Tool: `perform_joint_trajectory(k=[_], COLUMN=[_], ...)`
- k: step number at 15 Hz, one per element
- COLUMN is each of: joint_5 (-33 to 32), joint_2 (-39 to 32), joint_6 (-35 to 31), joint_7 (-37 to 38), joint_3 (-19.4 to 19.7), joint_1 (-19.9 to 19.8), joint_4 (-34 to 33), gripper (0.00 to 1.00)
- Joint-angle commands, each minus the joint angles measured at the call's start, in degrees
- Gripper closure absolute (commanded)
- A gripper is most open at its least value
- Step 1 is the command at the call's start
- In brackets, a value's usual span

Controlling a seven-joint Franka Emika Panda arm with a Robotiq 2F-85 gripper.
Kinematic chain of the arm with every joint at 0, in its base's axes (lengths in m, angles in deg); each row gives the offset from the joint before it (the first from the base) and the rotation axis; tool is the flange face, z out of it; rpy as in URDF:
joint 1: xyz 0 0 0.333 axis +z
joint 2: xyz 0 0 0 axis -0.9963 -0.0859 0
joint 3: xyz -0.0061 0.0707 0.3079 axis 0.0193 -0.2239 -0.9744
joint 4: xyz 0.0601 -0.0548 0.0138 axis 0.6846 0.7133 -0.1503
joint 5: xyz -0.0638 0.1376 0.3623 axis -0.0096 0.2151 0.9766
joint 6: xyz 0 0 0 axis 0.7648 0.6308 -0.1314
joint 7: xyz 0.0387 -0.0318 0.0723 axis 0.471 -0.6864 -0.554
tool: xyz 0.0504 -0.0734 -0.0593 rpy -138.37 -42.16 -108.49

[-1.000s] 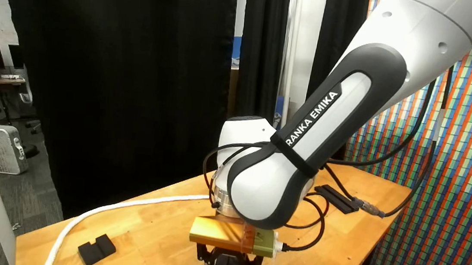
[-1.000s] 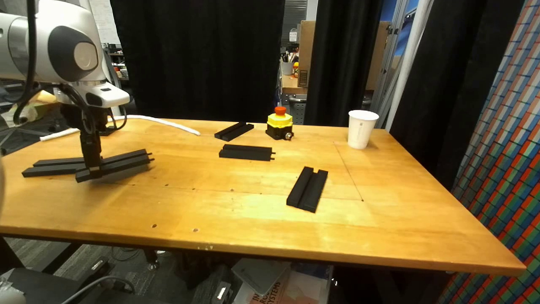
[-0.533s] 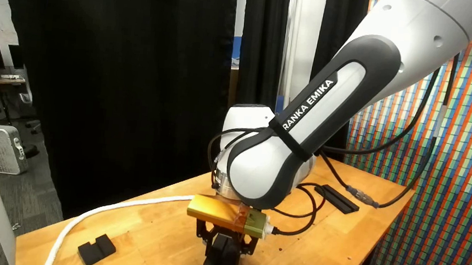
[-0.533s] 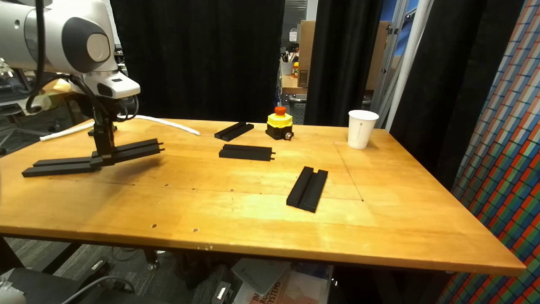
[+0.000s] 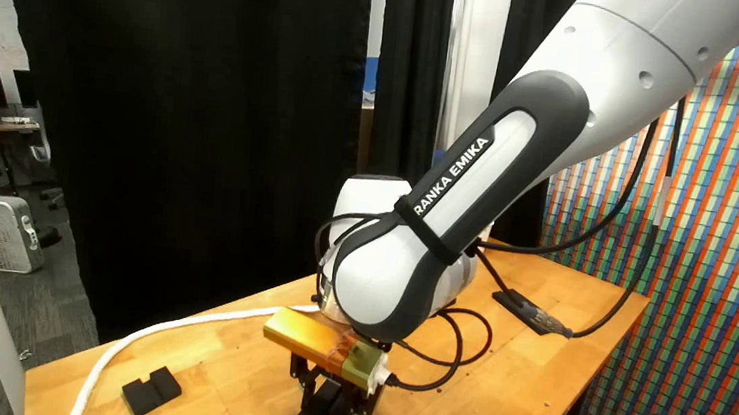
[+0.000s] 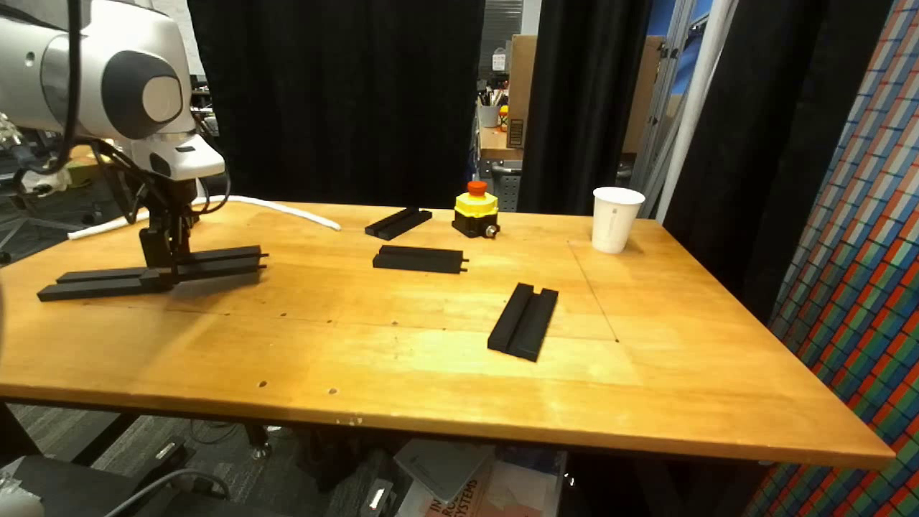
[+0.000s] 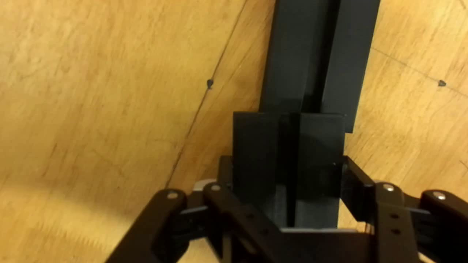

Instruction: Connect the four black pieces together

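My gripper [image 7: 287, 175] is shut on a black piece [image 7: 321, 135], gripping its sides. In an exterior view the gripper [image 6: 164, 275] holds this piece [image 6: 224, 270] a little above the table, nearly level, two pins at its far end. A second black piece [image 6: 93, 289] lies flat; it shows in the wrist view [image 7: 292, 62]. The held piece's near end covers that piece's end, slightly sideways and at a small angle; whether they touch cannot be told. More black pieces lie apart: one with pins [image 6: 413, 261], one at the right [image 6: 524, 323], one at the back [image 6: 398, 223].
A red button on a yellow base [image 6: 476, 205] and a white paper cup [image 6: 615, 222] stand at the back. A white cable [image 6: 276, 208] runs along the far side. A small chunky black block [image 5: 152, 391] lies near the cable. The table's front edge [image 6: 431, 425] is in view.
The held piece rose and shifted away from its earlier low, skewed place, then came down again. The gripper has turned, and the held piece lies more in line with the second piece.
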State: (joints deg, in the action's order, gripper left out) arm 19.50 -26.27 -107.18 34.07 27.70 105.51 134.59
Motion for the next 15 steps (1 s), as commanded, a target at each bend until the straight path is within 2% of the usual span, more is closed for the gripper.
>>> perform_joint_trajectory(k=[1,8,15], joint_5=[1.25,0.03,-1.98], joint_2=[-3.32,-3.49,-1.8], joint_6=[-2.88,-2.44,1.05], joint_7=[4.94,9.86,9.81], joint_3=[0.02,0.95,2.2], joint_1=[1.44,1.98,1.41], joint_4=[-2.6,-3.8,-3.96], gripper=[0.55,0.55,0.55])
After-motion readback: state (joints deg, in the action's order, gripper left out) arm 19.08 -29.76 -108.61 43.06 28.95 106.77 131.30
